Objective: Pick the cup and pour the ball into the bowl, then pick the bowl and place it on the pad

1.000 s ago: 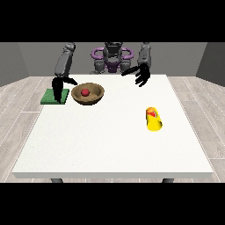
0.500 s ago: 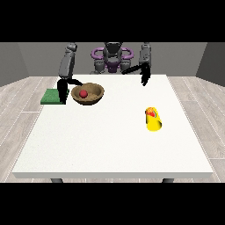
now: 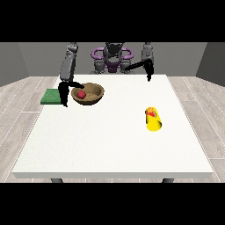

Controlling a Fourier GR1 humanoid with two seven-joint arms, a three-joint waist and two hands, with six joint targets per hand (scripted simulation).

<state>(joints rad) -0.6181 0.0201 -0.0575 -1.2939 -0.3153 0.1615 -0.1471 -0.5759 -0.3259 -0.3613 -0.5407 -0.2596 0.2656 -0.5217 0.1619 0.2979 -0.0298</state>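
Observation:
A brown bowl [image 3: 90, 94] stands at the table's back left with a red ball [image 3: 81, 94] inside it. A green pad [image 3: 51, 96] lies flat just left of the bowl. The hand at the view's left [image 3: 65, 93] hangs between pad and bowl. Its fingers point down beside the bowl's left rim, its thumb reaches over that rim, and it is open. A yellow cup [image 3: 153, 119] lies on its side at the table's right, its red-marked mouth facing away. The hand at the view's right [image 3: 149, 72] is raised over the back right edge, open and holding nothing.
The white table [image 3: 110, 145] stretches broad towards the camera. The robot's torso [image 3: 112, 59] stands behind the far edge. Grey plank floor surrounds the table.
The hand at the view's left has moved a little closer to the bowl's rim. The hand at the view's right has drawn back and to the right. Bowl and cup have stayed put, but the ball has rolled a little to the left inside the bowl.

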